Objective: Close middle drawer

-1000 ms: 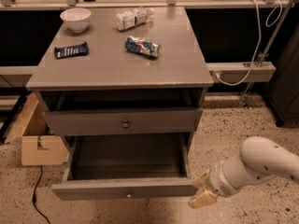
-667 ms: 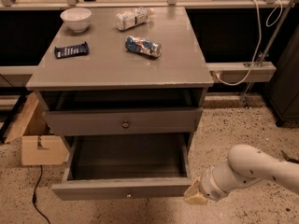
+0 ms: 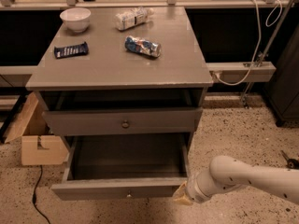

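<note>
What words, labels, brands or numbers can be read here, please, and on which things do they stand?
No text can be read.
Dark blue wrapper: pale print, too blurred to read.
Blue-and-white packet: print too blurred.
Pale packet at the back: markings too blurred.
Cardboard box: a dark mark, not readable.
The hand, at the right end of the open middle drawer, shows no lettering.
</note>
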You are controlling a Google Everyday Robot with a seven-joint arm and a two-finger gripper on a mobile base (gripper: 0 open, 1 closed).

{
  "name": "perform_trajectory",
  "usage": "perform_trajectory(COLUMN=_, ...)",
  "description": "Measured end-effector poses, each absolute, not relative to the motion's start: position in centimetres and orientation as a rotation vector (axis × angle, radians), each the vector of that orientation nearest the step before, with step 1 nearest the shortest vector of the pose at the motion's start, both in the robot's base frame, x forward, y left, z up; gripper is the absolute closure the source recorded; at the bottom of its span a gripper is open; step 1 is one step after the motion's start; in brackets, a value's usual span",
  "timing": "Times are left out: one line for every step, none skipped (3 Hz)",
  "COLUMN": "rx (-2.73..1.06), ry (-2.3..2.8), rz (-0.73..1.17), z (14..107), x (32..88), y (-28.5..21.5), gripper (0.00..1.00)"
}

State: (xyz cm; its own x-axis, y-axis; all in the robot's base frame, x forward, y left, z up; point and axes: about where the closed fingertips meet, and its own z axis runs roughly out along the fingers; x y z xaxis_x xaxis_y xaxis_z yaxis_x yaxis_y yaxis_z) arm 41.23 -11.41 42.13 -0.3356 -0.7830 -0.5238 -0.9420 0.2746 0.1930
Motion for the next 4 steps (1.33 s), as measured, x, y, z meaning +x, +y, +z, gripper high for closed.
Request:
perform_trajectory(rx=-1.529, ry=2.177, rz=0.584, z=40.1, x=43.5, y=-10.2, gripper=1.00)
perform_trajectory(rx=-1.499, ry=2.150, rz=0.550, z=39.8, x=44.8, y=-10.0, gripper=1.00)
perform_trajectory(rx=-1.462, ry=2.094, rz=0.527, z=39.6, x=46.8, y=-9.4, gripper=1.00)
perform_trajectory(rx=-1.426, ry=2.026, rz=0.517, z=39.6, x=49.0, y=-8.6, gripper=1.00)
